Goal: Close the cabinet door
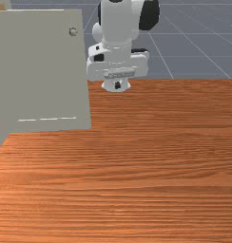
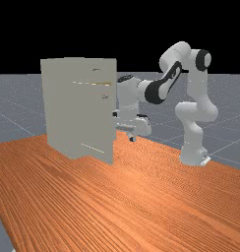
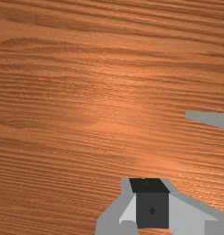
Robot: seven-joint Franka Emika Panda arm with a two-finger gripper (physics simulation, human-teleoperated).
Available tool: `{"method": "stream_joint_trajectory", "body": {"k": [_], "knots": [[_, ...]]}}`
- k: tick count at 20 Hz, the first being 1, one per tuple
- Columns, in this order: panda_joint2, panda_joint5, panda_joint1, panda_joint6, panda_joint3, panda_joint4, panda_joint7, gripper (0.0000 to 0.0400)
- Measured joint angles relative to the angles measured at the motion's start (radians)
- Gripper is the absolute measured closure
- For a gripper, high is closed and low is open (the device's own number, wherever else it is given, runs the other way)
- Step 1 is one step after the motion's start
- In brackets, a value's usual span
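Observation:
The grey cabinet door (image 1: 42, 71) stands open at the front view's left, its small round knob (image 1: 73, 32) near the upper free corner. Just past that free edge, on the front view's right, hangs my gripper (image 1: 118, 86), pointing down, its fingers together and holding nothing. In the far view the door (image 2: 100, 123) and knob (image 2: 105, 96) face the camera, and the gripper's hand is right up at the door's edge, only its fingers clear to the right. The wrist view has the shut gripper (image 3: 152, 202) above bare wood; a grey strip, perhaps the door's edge, reaches in beside it.
The tall grey cabinet body (image 2: 58, 108) stands at the far view's left, on the wooden table (image 2: 141, 197). Bare wood lies below the hand and in front of the door. The arm's base is at the far view's right.

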Motion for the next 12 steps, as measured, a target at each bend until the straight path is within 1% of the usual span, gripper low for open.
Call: {"method": "stream_joint_trajectory", "body": {"k": [2,4,8,12], "knots": [[0.095,0.048,0.031,-0.072,-0.042,0.133,-0.004,0.04],[0.145,0.088,0.056,-0.118,-0.078,0.199,-0.005,0.04],[0.18,0.129,0.096,-0.144,-0.131,0.231,0.0,0.04],[0.199,0.162,0.108,-0.165,-0.149,0.22,0.047,0.04]]}}
